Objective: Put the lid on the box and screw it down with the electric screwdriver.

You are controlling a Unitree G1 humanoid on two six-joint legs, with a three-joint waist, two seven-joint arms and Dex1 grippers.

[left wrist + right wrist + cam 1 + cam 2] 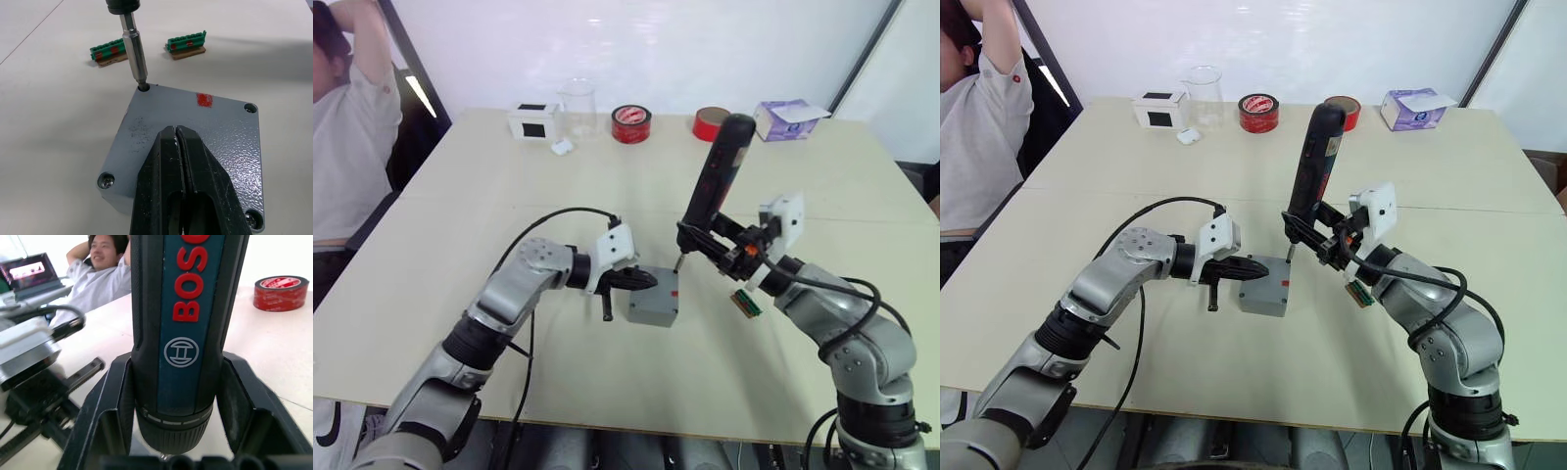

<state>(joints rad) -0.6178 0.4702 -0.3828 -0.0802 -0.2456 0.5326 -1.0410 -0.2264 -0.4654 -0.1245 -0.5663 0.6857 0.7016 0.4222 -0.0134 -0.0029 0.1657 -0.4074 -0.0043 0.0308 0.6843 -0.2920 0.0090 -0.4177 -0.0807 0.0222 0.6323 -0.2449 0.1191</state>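
Left wrist view shows the lid (195,142) seated flush on the box (653,304), which sits on the tabletop (607,166) between the two arms. Corner screws are visible at three corners; the fourth corner hole holds the tip of the bit (135,58). A red mark sits on the lid's top face near that edge.

Left gripper (182,152): fingers pressed together, empty, tips resting on or just above the lid's middle; contact cannot be confirmed. Judged as a hold-down.

Right gripper (171,431): clamped around the lower barrel of the screwdriver (717,174), which stands tilted, bit down into the far corner.

Handling assessment: box and lid appear to be cast metal, rigid, fairly heavy for their size, with a textured paint that should resist slipping. Neither looks fragile. The box is likely to turn under screw torque, so pressure from above is sensible. The screwdriver is stiff and top-heavy; the low barrel grip suits it, though the tilt risks the bit camming out.

Two green connector strips (110,51) lie just beyond the box. Tape rolls (631,123) and a tissue box (783,119) stand well apart at the far edge.
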